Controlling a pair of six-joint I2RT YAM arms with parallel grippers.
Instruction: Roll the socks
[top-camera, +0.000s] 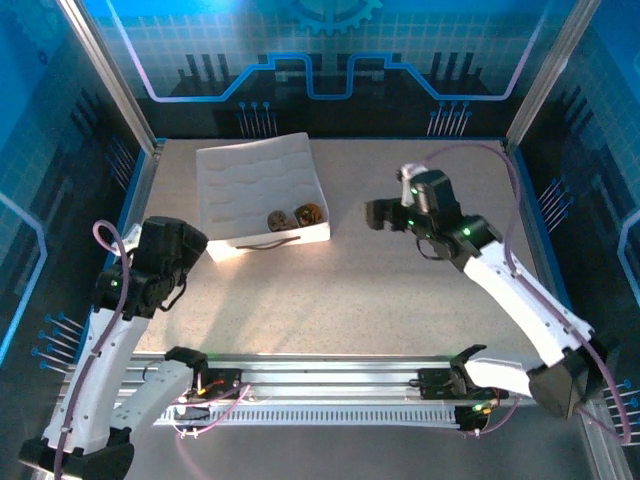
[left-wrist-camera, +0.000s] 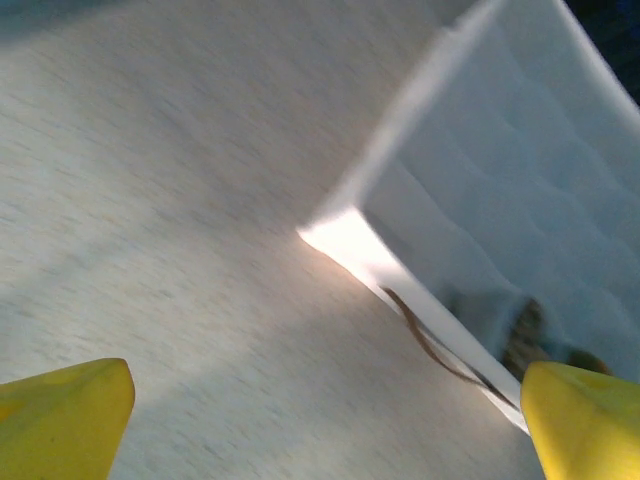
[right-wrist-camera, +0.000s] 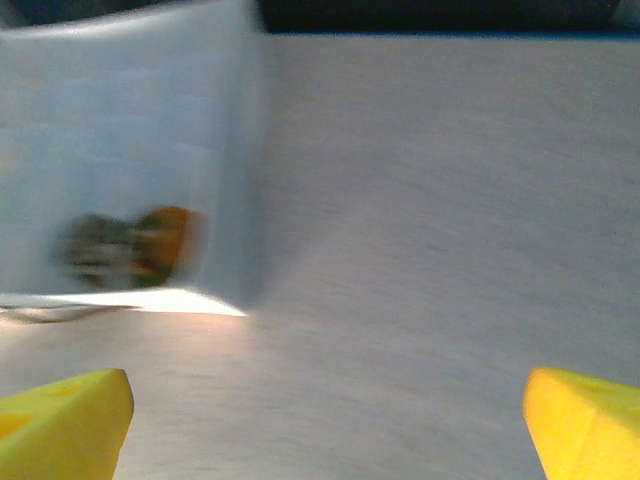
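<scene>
Over by the near-left corner of the white quilted tray (top-camera: 240, 170), the left gripper (left-wrist-camera: 322, 435) is hanging high with its jaws spread wide, holding nothing. The right gripper (right-wrist-camera: 322, 430) is hovering just off the tray's right wall, likewise splayed and bare. Both socks (top-camera: 294, 216) are sitting rolled into two small bundles, side by side inside the tray against its front wall. Bare table (top-camera: 400, 300) is lying open in front and to the right.

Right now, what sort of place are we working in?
Probably an enclosed robot test cell: blue circuit-print wall panels, an aluminium frame, and a speckled tabletop with a white quilted tray holding the rolled socks.
</scene>
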